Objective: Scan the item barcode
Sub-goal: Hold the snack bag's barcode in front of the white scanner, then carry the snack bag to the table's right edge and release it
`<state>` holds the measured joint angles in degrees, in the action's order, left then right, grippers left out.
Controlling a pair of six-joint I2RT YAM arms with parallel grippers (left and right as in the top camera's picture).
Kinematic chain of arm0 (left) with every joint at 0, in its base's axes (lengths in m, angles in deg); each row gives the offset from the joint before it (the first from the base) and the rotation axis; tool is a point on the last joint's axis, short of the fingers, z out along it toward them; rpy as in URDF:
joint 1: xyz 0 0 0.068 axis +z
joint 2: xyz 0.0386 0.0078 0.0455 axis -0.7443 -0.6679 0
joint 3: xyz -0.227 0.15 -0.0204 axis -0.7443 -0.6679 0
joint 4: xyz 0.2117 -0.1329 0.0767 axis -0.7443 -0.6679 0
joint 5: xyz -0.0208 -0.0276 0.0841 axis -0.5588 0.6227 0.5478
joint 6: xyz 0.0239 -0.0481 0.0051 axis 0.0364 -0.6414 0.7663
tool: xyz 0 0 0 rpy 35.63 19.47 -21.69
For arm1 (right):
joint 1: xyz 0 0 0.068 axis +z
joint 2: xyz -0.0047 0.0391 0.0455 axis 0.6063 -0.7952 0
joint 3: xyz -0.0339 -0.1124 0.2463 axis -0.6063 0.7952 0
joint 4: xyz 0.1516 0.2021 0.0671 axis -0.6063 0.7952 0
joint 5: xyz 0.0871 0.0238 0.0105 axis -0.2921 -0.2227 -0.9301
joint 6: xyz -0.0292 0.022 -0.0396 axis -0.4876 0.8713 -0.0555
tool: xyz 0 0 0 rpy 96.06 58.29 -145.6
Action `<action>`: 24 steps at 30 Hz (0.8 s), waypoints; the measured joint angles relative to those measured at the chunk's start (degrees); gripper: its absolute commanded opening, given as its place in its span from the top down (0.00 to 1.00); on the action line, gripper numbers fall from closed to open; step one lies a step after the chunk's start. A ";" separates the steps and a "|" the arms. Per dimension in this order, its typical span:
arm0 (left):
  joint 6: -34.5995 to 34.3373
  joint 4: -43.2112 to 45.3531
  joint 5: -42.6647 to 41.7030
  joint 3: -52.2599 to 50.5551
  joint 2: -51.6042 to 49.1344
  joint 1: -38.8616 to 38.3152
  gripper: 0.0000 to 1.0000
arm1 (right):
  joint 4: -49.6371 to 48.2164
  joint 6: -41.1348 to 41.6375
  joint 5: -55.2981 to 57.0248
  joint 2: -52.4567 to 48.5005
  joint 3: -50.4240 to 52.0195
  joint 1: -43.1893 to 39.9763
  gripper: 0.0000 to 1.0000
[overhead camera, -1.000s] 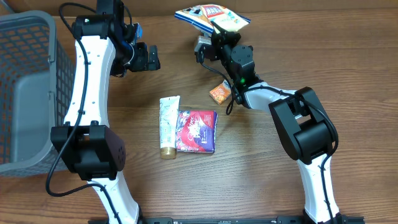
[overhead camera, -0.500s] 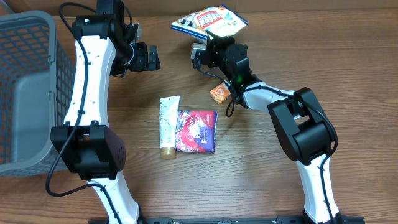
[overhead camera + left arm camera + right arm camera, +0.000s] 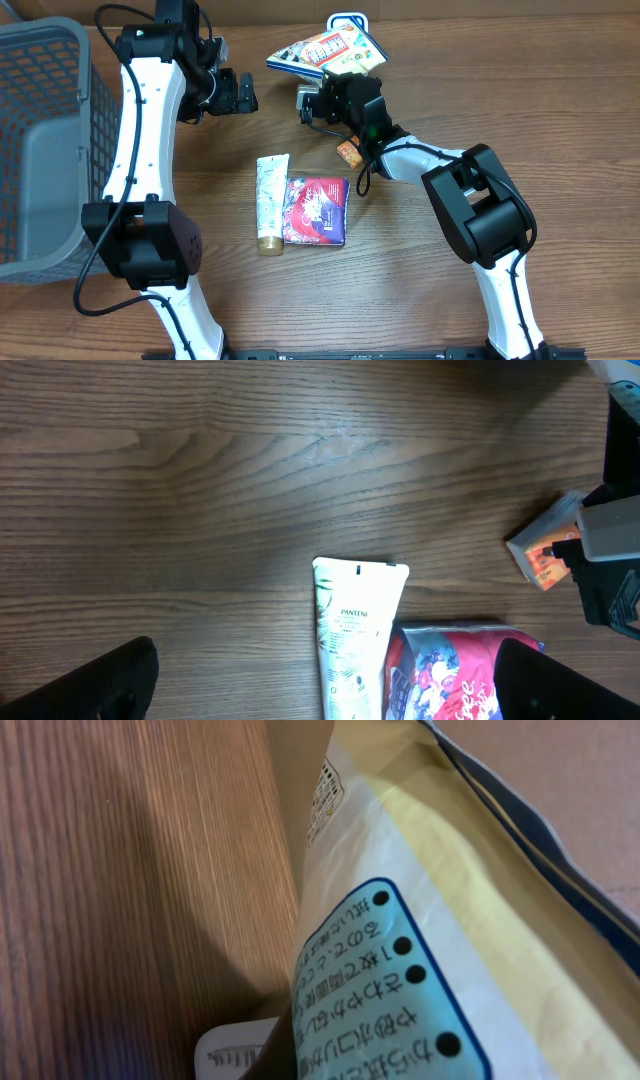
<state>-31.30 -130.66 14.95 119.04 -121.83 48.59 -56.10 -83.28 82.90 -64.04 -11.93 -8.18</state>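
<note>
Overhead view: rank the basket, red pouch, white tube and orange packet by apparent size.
1. basket
2. red pouch
3. white tube, longer than the pouch but narrower
4. orange packet

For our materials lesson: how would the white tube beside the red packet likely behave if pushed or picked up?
The white tube lies flat with a crimped, flattened end, so it would probably slide rather than roll. It looks like soft plastic, so it may dent under a grip.

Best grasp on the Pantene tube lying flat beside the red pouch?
Come straight down and pinch across the tube's flat upper half, near the crimped end. It lies flat there with both sides free, while the red pouch crowds the right side of the cap half.
</note>
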 measured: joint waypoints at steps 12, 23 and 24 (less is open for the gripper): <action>0.00 0.00 0.00 0.00 0.00 0.00 0.00 | 2.54 2.12 6.32 3.87 0.00 0.07 0.96; 0.00 -0.02 0.00 0.00 0.00 0.00 0.00 | 38.60 41.20 24.59 27.98 -0.70 -5.03 0.96; 0.00 0.02 0.02 0.00 0.00 0.00 0.00 | 43.08 46.25 25.33 29.49 -0.83 -6.23 0.96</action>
<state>-31.30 -130.64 14.97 119.04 -121.83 48.59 -13.02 -37.03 108.23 -34.56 -12.76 -14.41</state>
